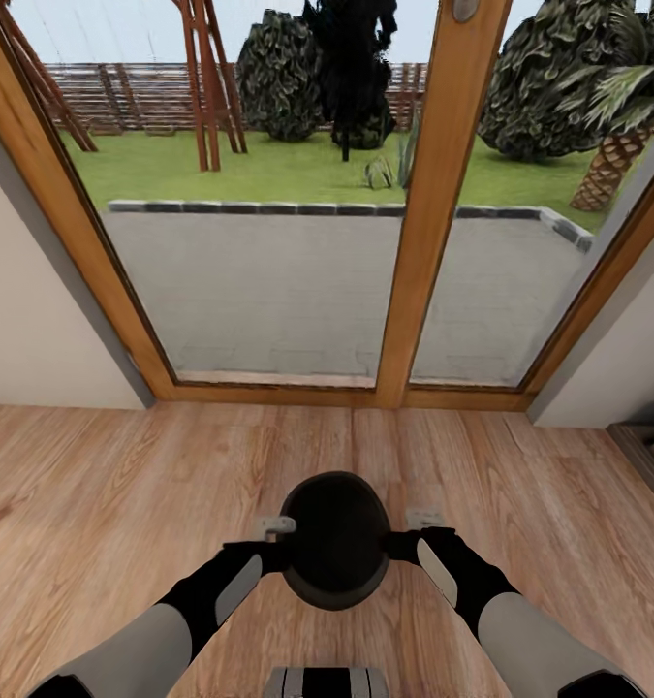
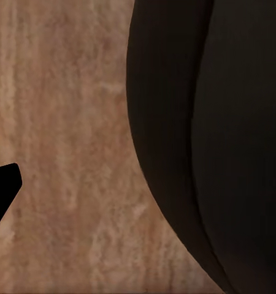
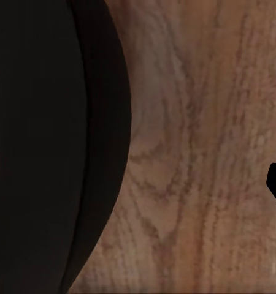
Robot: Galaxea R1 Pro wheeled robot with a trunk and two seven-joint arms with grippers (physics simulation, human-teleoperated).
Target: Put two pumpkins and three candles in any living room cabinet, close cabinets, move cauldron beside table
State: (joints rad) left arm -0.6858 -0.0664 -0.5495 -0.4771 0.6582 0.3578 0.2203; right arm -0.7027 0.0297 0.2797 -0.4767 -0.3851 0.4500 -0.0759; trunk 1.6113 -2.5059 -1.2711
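The black cauldron (image 1: pixel 335 539) hangs above the wood floor (image 1: pixel 123 485), squeezed between both arms in front of the glass patio door (image 1: pixel 268 281). The left gripper (image 1: pixel 273 543) presses its left side and the right gripper (image 1: pixel 409 543) its right; whether either is clenched or released, I cannot tell.

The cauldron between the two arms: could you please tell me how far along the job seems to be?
In hand: the round black cauldron sits pressed between the left pincer and right pincer, above the light wooden plank floor, facing a wood-framed glass patio door. Left: setting it beside a table. Whether the pumpkins, candles and cabinets are done cannot be judged here.
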